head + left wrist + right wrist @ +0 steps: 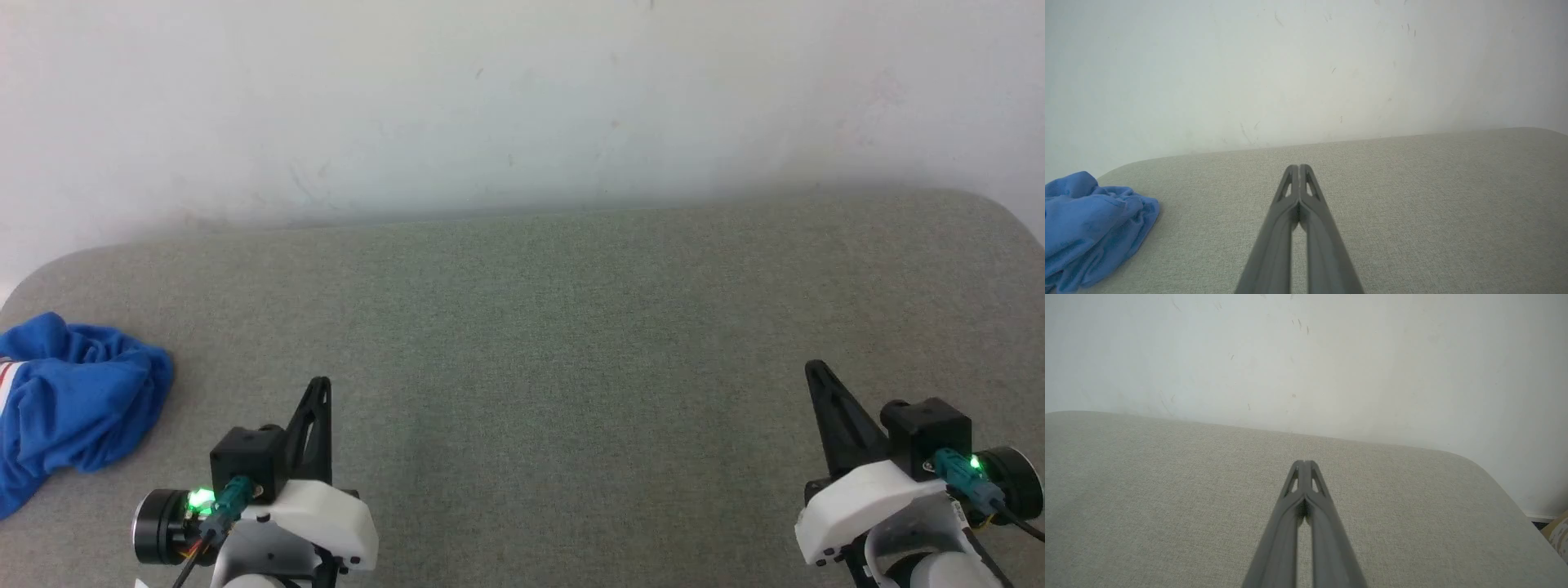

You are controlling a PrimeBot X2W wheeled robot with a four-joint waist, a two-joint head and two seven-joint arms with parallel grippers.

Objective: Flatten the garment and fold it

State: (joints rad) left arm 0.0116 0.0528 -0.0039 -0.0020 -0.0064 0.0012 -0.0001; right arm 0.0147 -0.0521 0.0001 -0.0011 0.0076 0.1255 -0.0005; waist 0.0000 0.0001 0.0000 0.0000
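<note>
The grey cloth-covered worktop (571,327) runs wide from left edge to right edge, its far edge meeting a pale wall (522,98), and most of its surface is bare. The garment (73,400) lies at the worktop's left edge, towards the near left corner, as a crumpled bright blue heap. Its longer run goes roughly near-to-far along that edge, a sliver of red-and-white trim shows on its outer side, and part of it passes out of the head view.

The left hand (320,388) is over the near edge, left of centre, fingers pressed together on nothing and pointing at the far edge. The garment is off to its left, near but apart. The right hand (812,369), likewise closed and empty, sits by the near right corner, well apart from the heap.

The left arm is plainly the nearer one. My judgement is that the first reach has to go sideways towards the left edge, not forward.
</note>
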